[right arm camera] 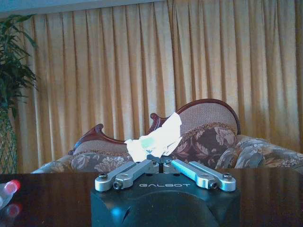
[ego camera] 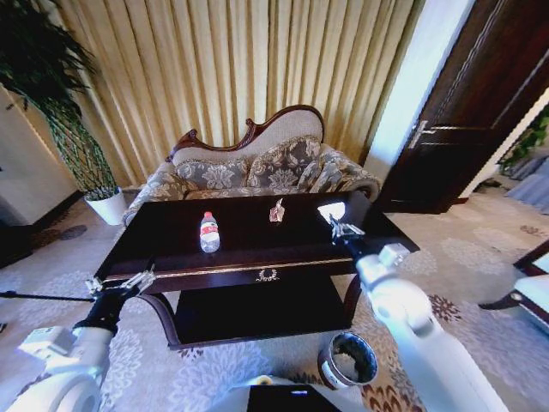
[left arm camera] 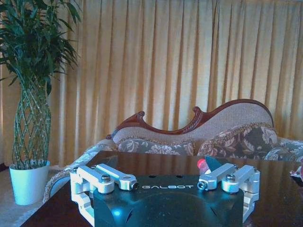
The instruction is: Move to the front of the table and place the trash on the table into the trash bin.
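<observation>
The right gripper [ego camera: 336, 225] was clenched on the white crumpled paper [right arm camera: 158, 139] above the right side of the dark table [ego camera: 257, 257]. The plastic bottle [ego camera: 209, 233] and red wrapper [ego camera: 276, 210] lay on the tabletop to its left. The left gripper [ego camera: 120, 281] waited released at the table's front left corner. The trash bin [ego camera: 348, 360] stood on the carpet below.

warm light glows through the curtains [left arm camera: 189, 71], glare on the glossy table [ego camera: 249, 236], edges bowed.

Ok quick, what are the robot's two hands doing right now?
Left end effector: open, holding nothing, at the table's front left edge.
Right end effector: shut on white crumpled paper, above the table.
</observation>
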### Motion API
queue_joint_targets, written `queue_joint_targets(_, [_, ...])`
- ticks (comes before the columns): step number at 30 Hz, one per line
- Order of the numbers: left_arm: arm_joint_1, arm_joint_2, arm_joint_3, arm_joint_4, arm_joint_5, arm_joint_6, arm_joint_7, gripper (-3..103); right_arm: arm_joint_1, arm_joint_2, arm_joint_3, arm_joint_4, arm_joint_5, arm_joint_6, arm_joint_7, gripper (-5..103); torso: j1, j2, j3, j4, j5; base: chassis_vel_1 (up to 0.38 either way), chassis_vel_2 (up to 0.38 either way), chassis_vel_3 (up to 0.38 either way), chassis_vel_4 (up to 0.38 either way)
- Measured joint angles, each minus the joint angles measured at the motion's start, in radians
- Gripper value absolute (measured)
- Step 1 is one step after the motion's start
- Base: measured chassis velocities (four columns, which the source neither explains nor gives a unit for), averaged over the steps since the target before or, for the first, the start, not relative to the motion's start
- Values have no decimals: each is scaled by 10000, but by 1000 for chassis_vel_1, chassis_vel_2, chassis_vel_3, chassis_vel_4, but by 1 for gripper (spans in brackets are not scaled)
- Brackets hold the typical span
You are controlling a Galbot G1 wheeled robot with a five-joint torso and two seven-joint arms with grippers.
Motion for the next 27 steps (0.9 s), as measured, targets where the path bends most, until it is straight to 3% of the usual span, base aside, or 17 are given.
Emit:
queue_joint_targets(11, [-31,47,-10,0,-23,-19,0,100,-667,267,223,273,-590,177,-89,0,2,-1,3,0,1,61,-52,-39,56])
queue_joint_targets(19, [-50,73,-61,0,-46,-20,0,100,-786,326,316,89,-741,239,-110,0,0,0,2,0,-1,192,-204,-181,198])
queue_joint_targets(27, [-55,49,-61,0,-48,-19,3,100,-833,567,94,-1324,-1021,400,-267,0,-10,8,-4,0,0,154,-156,-145,155])
